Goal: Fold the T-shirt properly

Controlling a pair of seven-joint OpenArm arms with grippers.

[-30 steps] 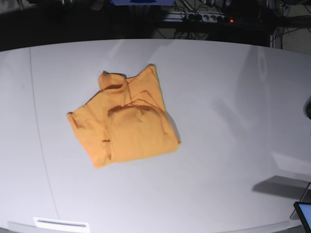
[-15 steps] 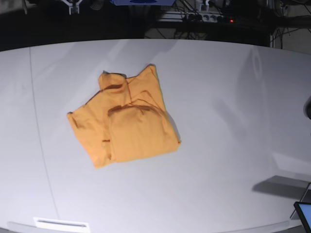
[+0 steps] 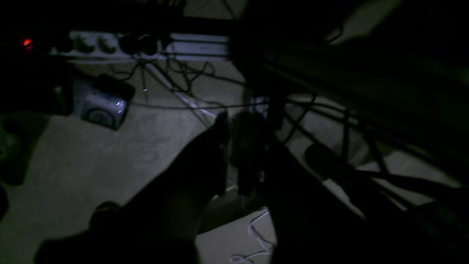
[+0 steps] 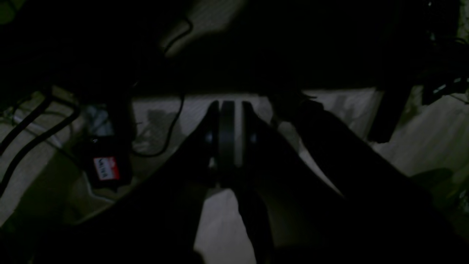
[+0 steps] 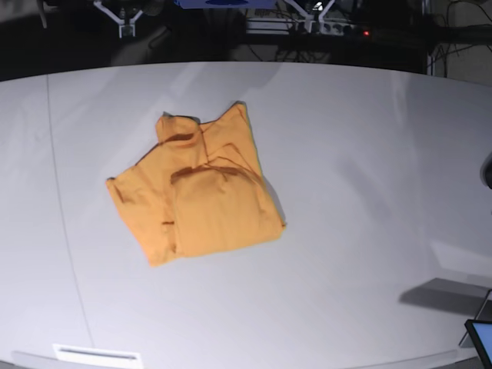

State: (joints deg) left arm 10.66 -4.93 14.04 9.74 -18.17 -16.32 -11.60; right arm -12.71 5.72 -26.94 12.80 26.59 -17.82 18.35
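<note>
The orange-yellow T-shirt (image 5: 201, 201) lies folded into a rough, uneven bundle left of the middle of the white table (image 5: 369, 192). Its collar end points to the far side. My right gripper (image 5: 122, 23) and my left gripper (image 5: 311, 17) hang beyond the table's far edge, well away from the shirt. In the left wrist view the left gripper (image 3: 234, 118) shows dark fingers close together over the floor, holding nothing. In the right wrist view the right gripper (image 4: 229, 105) also looks shut and empty. The shirt shows in neither wrist view.
A power strip with a red light (image 5: 342, 28) and cables lie on the floor behind the table; the strip also shows in the left wrist view (image 3: 110, 43). A screen corner (image 5: 482, 340) sits at the front right. A white label (image 5: 98, 354) lies at the front left edge.
Both grippers have come further into the base view at the top edge, behind the table. The T-shirt has not moved.
</note>
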